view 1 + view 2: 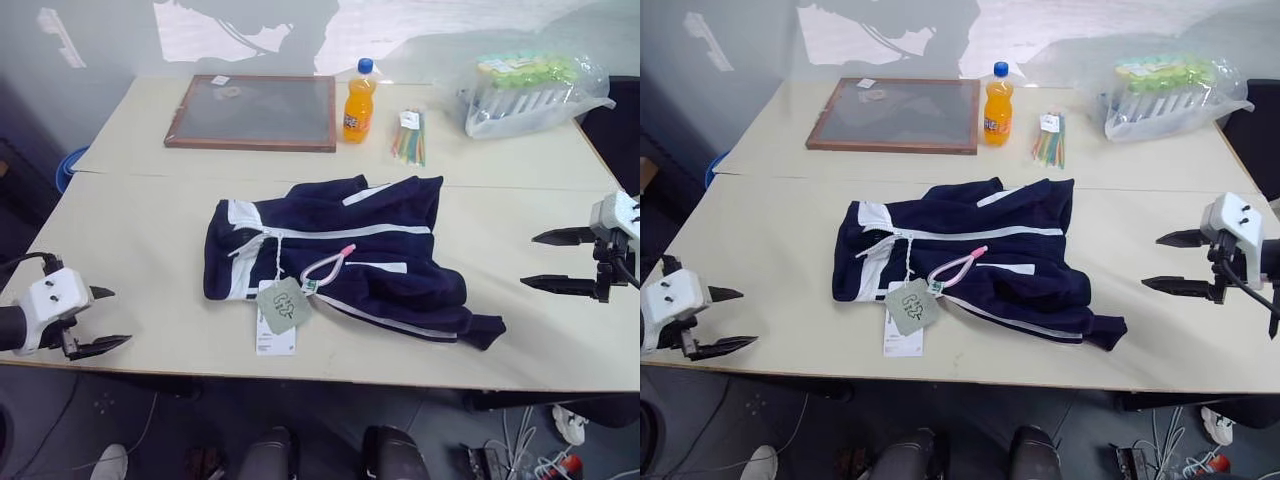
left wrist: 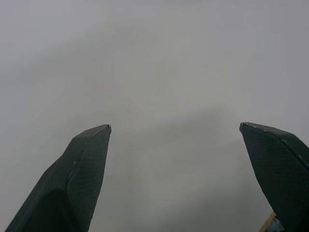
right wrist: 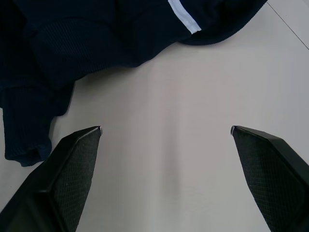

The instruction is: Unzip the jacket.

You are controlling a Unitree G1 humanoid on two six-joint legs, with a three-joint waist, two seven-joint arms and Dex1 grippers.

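Left eye view: the jacket [image 1: 340,250] lies crumpled mid-surface [image 1: 150,230], nearer the front edge, zipper closed, its hang tags [image 1: 280,305] reaching toward that edge. The left claw [image 1: 100,320] hangs at the front left corner, fingers apart and empty. The right claw [image 1: 548,260] hovers by the right edge, also spread, well apart from the jacket.
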